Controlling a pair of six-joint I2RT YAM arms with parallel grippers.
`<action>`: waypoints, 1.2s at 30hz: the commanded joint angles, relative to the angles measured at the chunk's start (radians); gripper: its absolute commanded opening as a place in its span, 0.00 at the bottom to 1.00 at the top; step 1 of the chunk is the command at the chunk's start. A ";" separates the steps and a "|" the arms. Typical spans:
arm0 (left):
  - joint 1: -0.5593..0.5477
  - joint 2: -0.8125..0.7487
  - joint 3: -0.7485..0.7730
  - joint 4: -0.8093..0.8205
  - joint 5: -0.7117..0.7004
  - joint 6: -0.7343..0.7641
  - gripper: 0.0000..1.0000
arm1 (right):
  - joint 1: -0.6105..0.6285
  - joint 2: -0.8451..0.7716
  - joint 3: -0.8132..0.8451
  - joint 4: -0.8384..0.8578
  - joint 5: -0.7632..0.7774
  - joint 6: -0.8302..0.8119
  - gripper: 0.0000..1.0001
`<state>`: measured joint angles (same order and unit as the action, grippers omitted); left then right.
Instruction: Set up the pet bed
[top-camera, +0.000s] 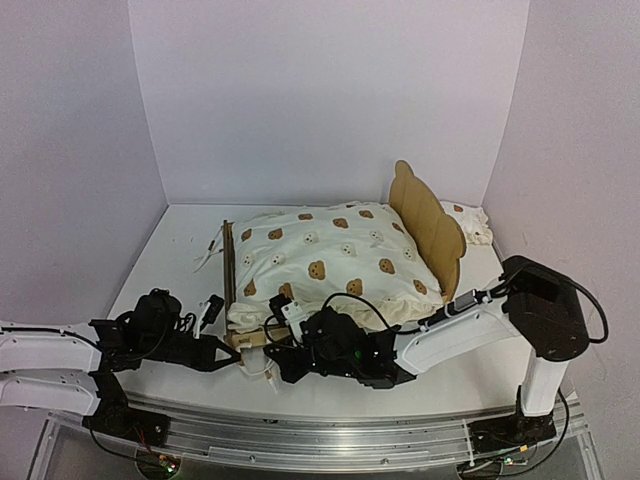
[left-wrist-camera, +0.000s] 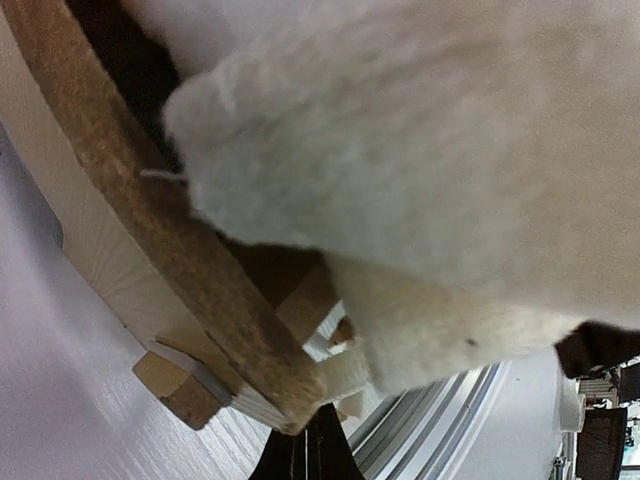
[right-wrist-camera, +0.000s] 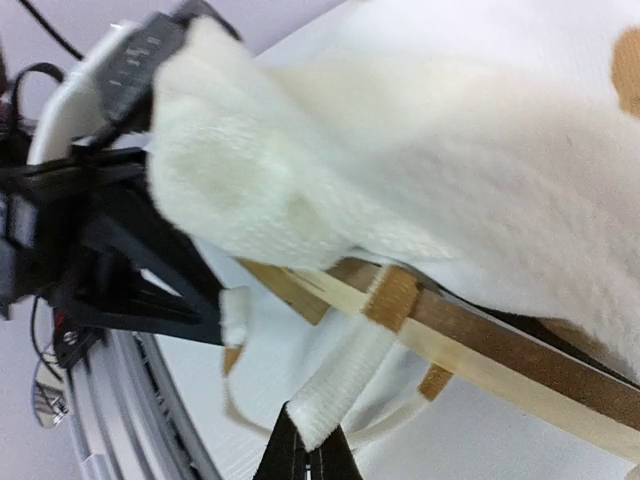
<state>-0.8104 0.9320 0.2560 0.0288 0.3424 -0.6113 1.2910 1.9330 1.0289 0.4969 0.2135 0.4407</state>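
Observation:
The pet bed stands mid-table, its bear-ear headboard (top-camera: 428, 215) at the right and a low rail (top-camera: 229, 265) at the left. The cream bear-print cushion (top-camera: 335, 258) lies on it and hides the base. My right gripper (top-camera: 277, 362) is at the bed's near corner. In the right wrist view it (right-wrist-camera: 308, 458) is shut on a cream tie strap (right-wrist-camera: 352, 380) that runs over the plywood rail (right-wrist-camera: 500, 358). My left gripper (top-camera: 236, 352) meets the same corner from the left. It (right-wrist-camera: 215, 318) pinches a second strap end (right-wrist-camera: 236, 314). In the left wrist view its fingers (left-wrist-camera: 322, 452) sit together under the rail (left-wrist-camera: 150, 225).
A small ruffled bear-print pillow (top-camera: 477, 222) lies behind the headboard at the back right. Loose tie strings (top-camera: 208, 250) trail on the table left of the bed. Walls close the table at the back and sides. The metal base rail (top-camera: 330, 440) runs along the near edge.

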 joint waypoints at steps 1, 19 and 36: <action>0.003 0.072 0.066 0.069 -0.012 0.002 0.00 | -0.014 -0.079 -0.006 0.038 -0.246 -0.040 0.00; -0.075 0.361 0.208 0.186 0.109 0.385 0.00 | -0.065 -0.087 -0.050 0.039 -0.148 -0.053 0.01; -0.003 0.074 0.160 -0.164 -0.007 0.060 0.00 | -0.100 -0.179 0.008 0.044 -0.164 -0.184 0.00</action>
<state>-0.8169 1.0588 0.4319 -0.0516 0.3712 -0.5130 1.1948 1.8089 0.9719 0.5071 0.0977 0.3047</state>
